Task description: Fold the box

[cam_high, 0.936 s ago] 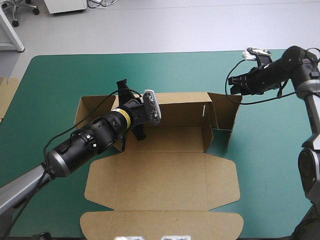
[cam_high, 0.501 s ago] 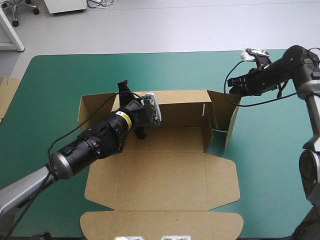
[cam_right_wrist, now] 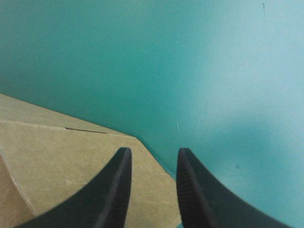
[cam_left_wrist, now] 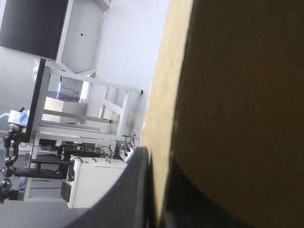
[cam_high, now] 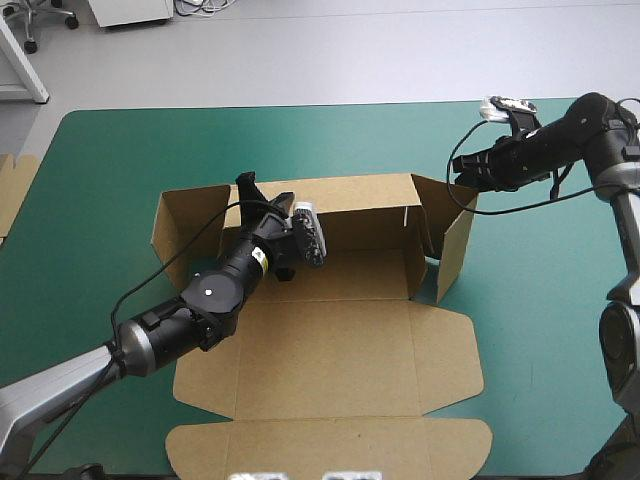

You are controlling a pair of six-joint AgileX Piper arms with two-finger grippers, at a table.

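Your left gripper (cam_high: 264,192), jaws pinching the box (cam_high: 340,350) by its back wall (cam_high: 365,205), is holding it; your right gripper (cam_high: 460,171), jaws slightly parted, has nudged the side flap (cam_high: 455,238) inward

Teal-green table (cam_high: 100,160) carries brown box (cam_high: 330,360); spare board (cam_high: 10,195) at left edge.

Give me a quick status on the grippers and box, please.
Left gripper shut on the box, rear wall. Right gripper open at its right flap. Lid flat. Nothing obstructing.
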